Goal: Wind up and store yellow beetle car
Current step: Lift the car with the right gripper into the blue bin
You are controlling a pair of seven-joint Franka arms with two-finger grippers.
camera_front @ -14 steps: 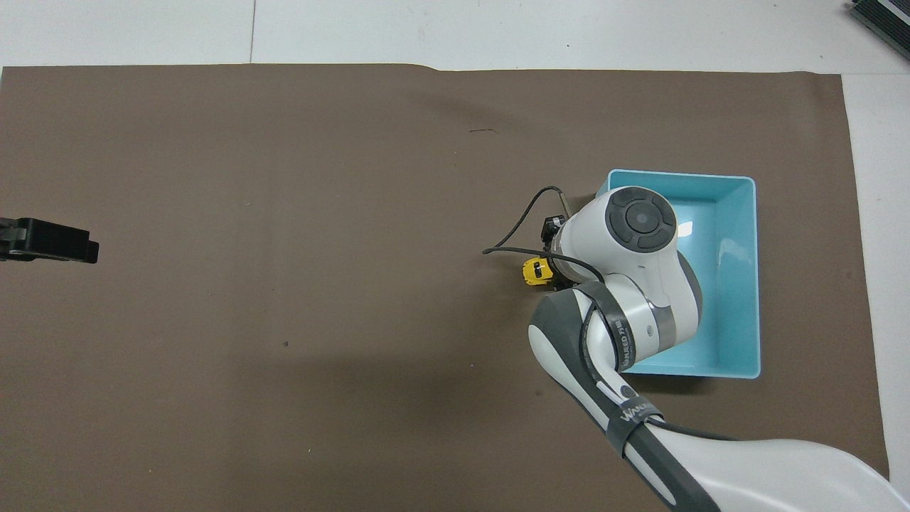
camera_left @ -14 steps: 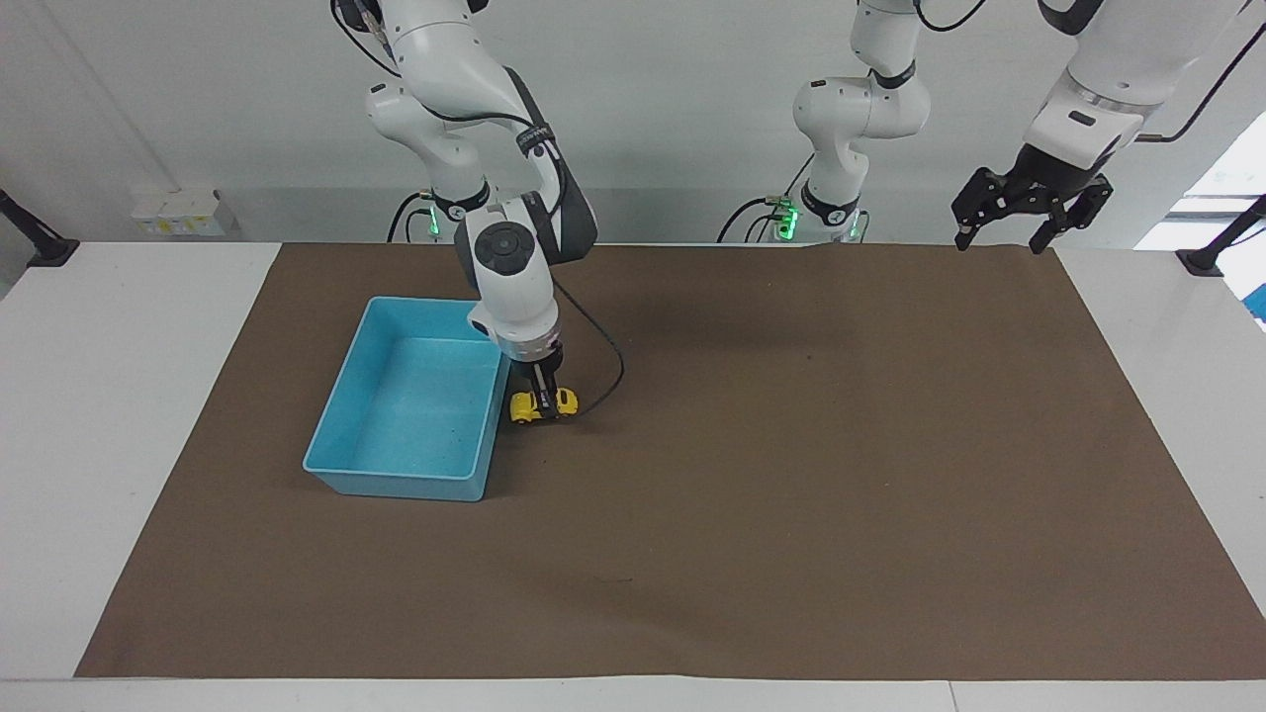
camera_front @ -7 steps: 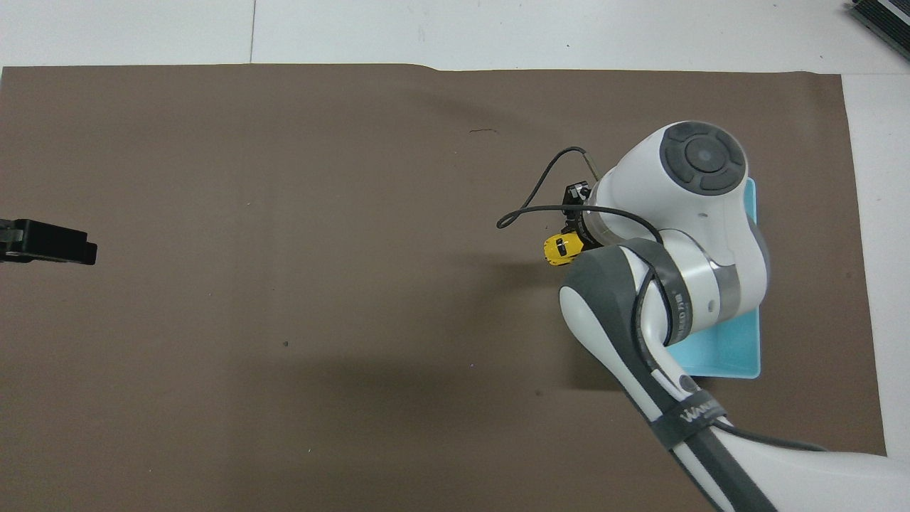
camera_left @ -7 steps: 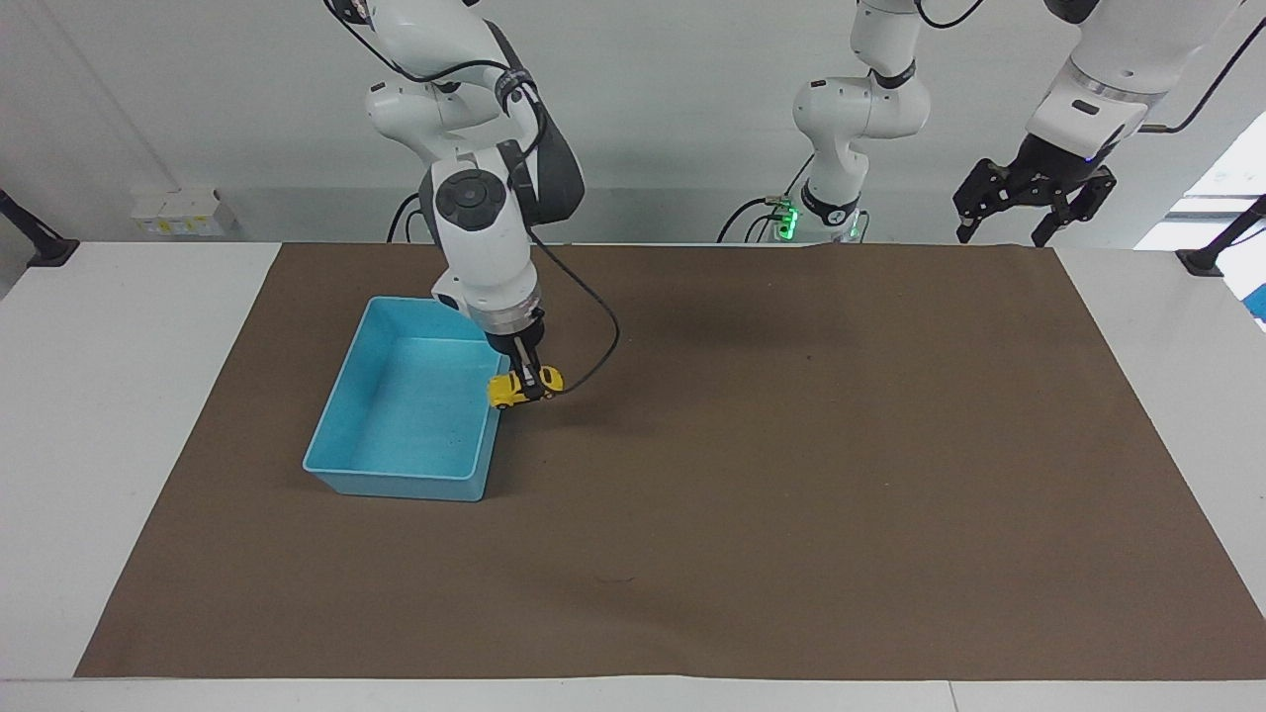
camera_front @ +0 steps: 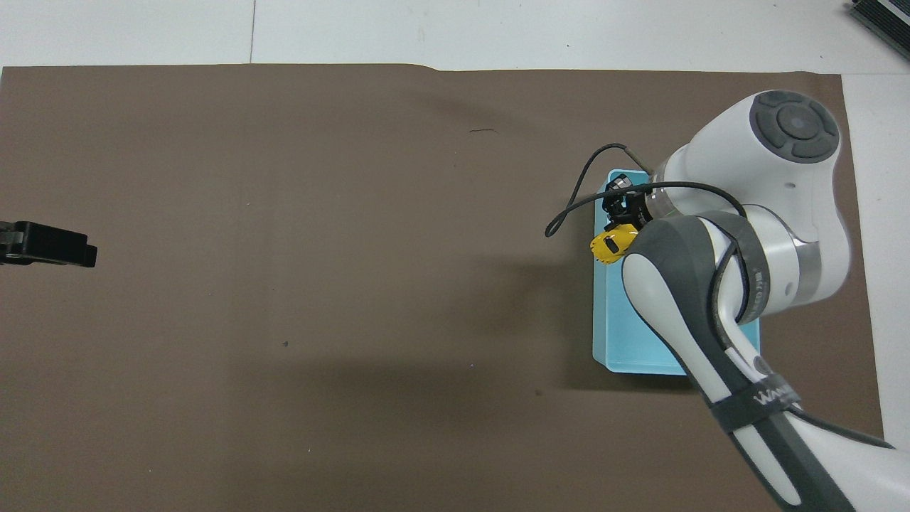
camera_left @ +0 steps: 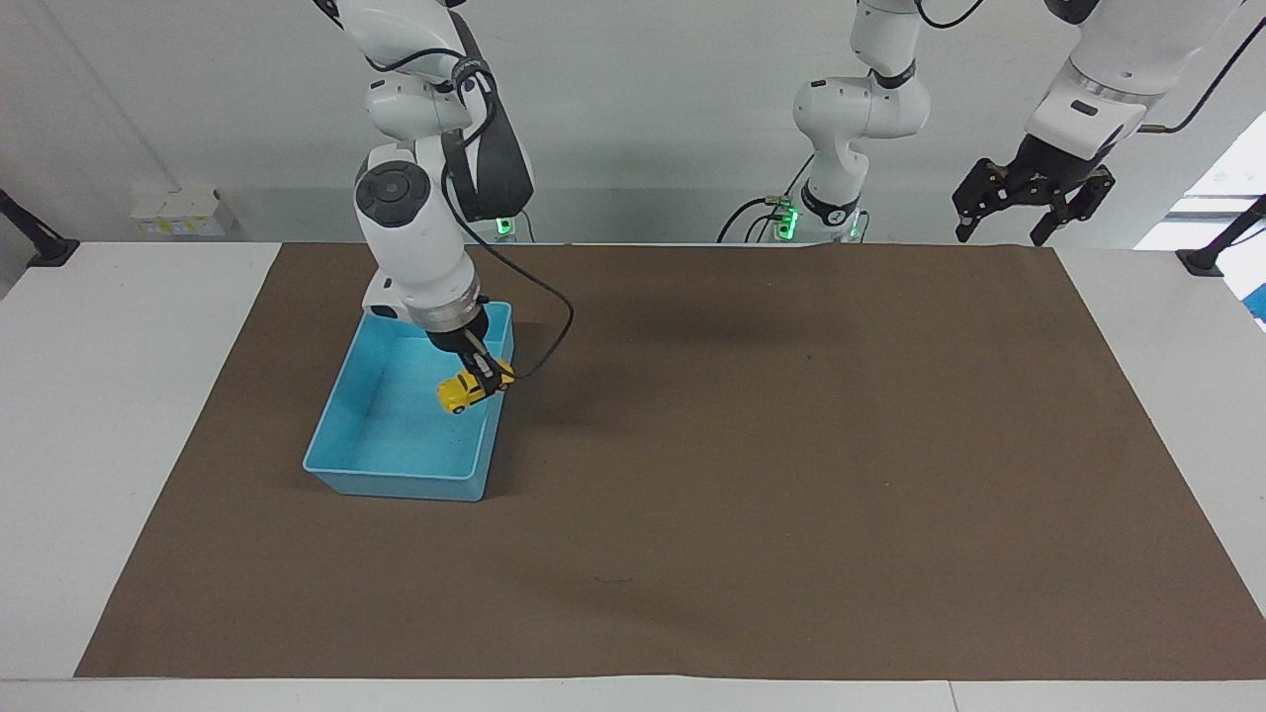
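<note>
Yellow beetle car is in the air, tilted nose-down, clamped between the fingers of the right gripper — it hangs over the blue bin, just inside the bin wall that faces the table's middle. In the overhead view the car shows at that same bin edge, partly under the right arm's wrist. Bin sits on the brown mat toward the right arm's end of the table. Left gripper waits — raised over the middle of the mat's edge at the left arm's end, fingers spread apart, holding nothing.
</note>
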